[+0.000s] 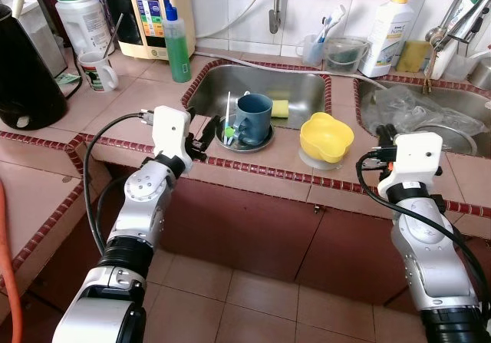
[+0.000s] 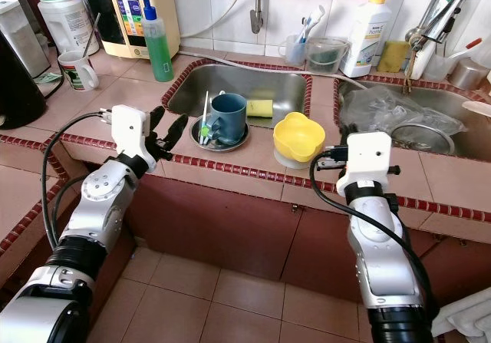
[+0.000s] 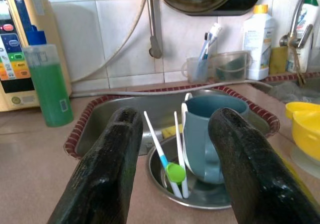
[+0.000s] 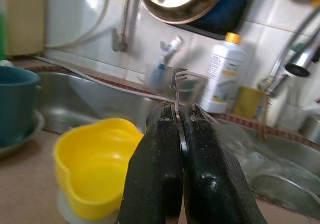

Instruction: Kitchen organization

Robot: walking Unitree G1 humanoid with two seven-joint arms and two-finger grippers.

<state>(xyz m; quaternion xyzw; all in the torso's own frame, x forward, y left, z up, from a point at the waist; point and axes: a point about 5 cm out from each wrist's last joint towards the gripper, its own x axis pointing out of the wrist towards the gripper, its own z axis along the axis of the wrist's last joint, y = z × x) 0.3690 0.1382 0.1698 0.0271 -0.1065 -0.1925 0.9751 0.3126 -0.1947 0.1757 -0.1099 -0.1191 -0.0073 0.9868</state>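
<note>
A blue mug (image 1: 253, 117) stands on a round metal plate (image 1: 247, 140) at the front rim of the left sink, with white training chopsticks (image 3: 175, 173) leaning beside it. My left gripper (image 1: 204, 135) hovers open just left of the plate, its fingers (image 3: 112, 154) apart and holding nothing. A yellow bowl (image 1: 326, 137) sits on a clear lid on the counter between the sinks. Right of the bowl, my right gripper (image 4: 181, 115) is shut on a thin metal fork (image 4: 178, 79), tines pointing up.
The left sink (image 1: 299, 90) holds a yellow sponge (image 1: 280, 108); the right sink (image 1: 460, 113) holds crumpled plastic. A green bottle (image 1: 178, 47), white mug (image 1: 96, 70) and black kettle (image 1: 27, 82) stand on the left counter. A white bottle (image 1: 387, 32) and toothbrush cup stand by the wall.
</note>
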